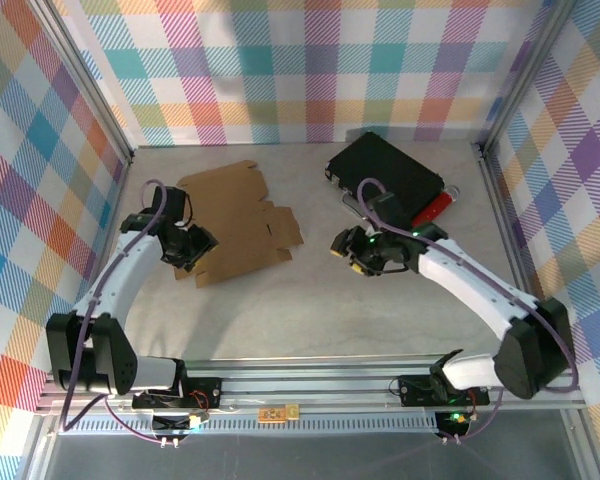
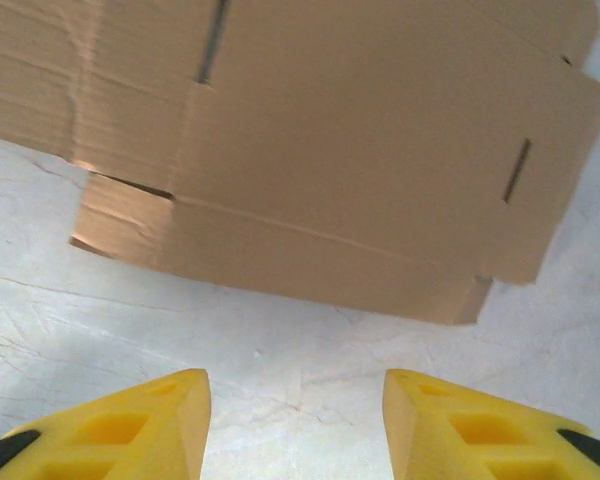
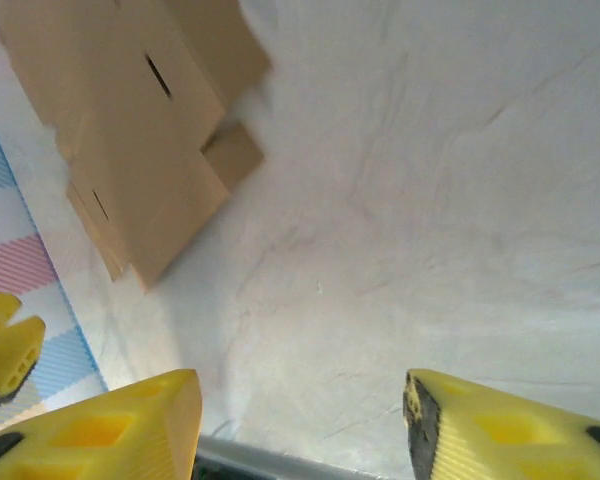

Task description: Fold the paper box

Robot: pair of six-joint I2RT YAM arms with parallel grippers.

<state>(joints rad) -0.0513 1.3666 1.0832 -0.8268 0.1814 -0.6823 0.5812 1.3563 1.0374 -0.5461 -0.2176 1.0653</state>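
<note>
Brown paper box (image 1: 238,222) flat, L hand (image 2: 292,388) just beside

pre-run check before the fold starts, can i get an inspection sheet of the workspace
surface: pale table, bare around both arms
job's things: paper box lying as a flat unfolded sheet, left of centre
clutter: black case at the far right, a red item at its near right edge
grippers: left gripper jaws apart, just short of the box edge, holding nothing; right gripper jaws apart over bare table, holding nothing
cables: purple cables loop along both arms, clear of the box
surroundings: plaid walls on three sides, metal rail along the near edge
</note>
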